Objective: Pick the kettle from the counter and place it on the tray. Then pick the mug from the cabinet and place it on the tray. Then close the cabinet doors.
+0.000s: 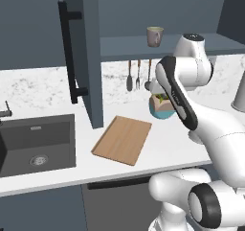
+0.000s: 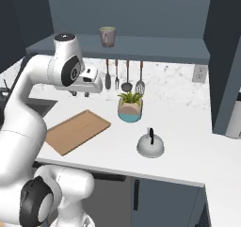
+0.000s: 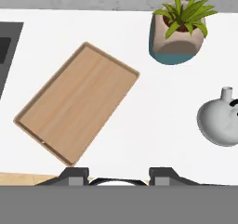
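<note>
The silver kettle (image 2: 150, 147) with its black handle stands on the white counter (image 2: 188, 150), right of the tray; in the hand view the kettle (image 3: 221, 123) sits at the right edge. The wooden tray (image 1: 122, 140) (image 2: 75, 131) (image 3: 79, 109) lies bare. My gripper (image 2: 80, 93) (image 3: 118, 174) hangs open above the counter near the tray's edge, well left of the kettle, with nothing between its fingers. The mug (image 1: 155, 36) (image 2: 107, 36) stands on the shelf of the open cabinet (image 2: 141, 47). One cabinet door (image 1: 83, 52) stands open at the left, another (image 2: 226, 56) at the right.
A teal-and-tan plant pot (image 2: 130, 109) (image 3: 176, 37) stands behind the kettle by the backsplash. Utensils (image 2: 124, 75) hang under the shelf. The dark sink (image 1: 38, 146) is left of the tray. A grey appliance (image 2: 234, 122) stands at the far right.
</note>
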You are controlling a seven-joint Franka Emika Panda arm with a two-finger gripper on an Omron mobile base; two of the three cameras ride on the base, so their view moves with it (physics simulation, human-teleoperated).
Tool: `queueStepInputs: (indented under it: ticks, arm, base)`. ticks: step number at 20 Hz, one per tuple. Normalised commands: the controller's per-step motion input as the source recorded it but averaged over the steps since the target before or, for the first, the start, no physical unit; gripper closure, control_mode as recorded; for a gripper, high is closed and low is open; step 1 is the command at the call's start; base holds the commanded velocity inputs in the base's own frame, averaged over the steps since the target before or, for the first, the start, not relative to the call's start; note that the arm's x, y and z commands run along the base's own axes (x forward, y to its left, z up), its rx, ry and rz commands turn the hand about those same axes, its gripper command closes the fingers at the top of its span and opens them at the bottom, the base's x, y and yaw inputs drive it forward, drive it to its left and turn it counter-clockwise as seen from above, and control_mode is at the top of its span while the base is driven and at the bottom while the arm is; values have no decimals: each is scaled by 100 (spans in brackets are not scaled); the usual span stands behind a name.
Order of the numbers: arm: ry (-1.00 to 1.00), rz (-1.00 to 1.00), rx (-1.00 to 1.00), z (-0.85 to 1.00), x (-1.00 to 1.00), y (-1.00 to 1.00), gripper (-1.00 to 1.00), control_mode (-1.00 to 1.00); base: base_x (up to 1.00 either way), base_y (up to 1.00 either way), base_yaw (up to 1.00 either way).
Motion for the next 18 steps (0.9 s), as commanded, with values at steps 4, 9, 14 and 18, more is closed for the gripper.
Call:
queueStepInputs:
  ticks: [4,9,14,18]
  arm:
    - [0,0,0,-2,0,-21,-100,-100]
    - [0,0,0,-10,0,-74,-100,-100]
    - [0,0,-1,-19,-2,-74,-100,-100]
    - [0,0,0,-24,0,-45,-100,-100]
  base:
    - [0,0,0]
    - [0,0,0]
    - [0,0,0]
    - [0,0,0]
